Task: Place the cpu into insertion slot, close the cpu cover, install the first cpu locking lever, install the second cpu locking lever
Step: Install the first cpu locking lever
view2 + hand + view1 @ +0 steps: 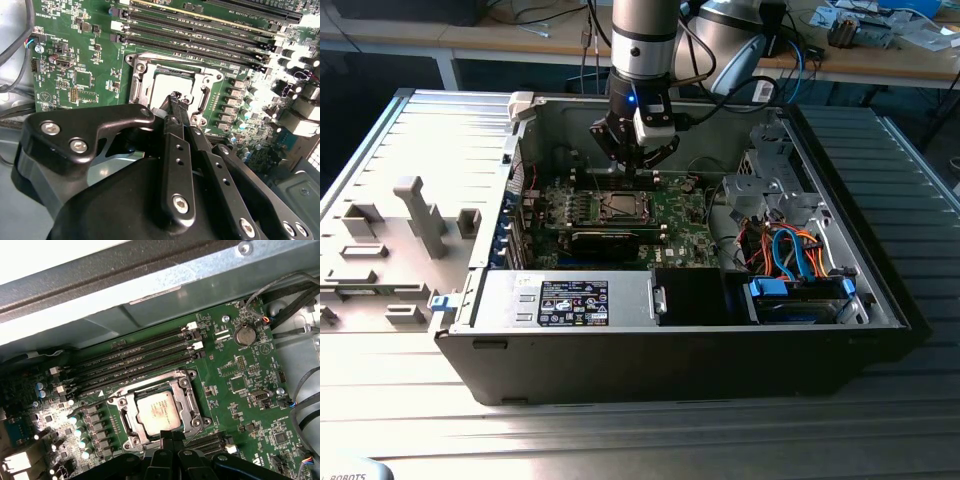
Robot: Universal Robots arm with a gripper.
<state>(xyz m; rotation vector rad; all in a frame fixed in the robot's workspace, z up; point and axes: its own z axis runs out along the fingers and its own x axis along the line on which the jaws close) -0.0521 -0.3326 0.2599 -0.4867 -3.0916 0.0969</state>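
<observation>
One black gripper (174, 96) sits nearest in the second wrist view, its two slim fingers (176, 150) pressed together with nothing seen between them, the tips poised just above the near edge of the cpu cover (141, 75). Past the tips, the cpu (172, 86) lies flat in the insertion slot (197, 102), its silver-grey top showing through the cover's window; the cover looks folded down around it. In the first wrist view the cpu (159, 412) is framed by the cpu cover (186, 395), with rows of dark memory slots (135, 360) beyond on the green motherboard (240, 385). In the exterior view the gripper (638, 160) hangs over the socket inside the open computer case (670, 350), which rests on a ribbed metal table (420, 140).
</observation>
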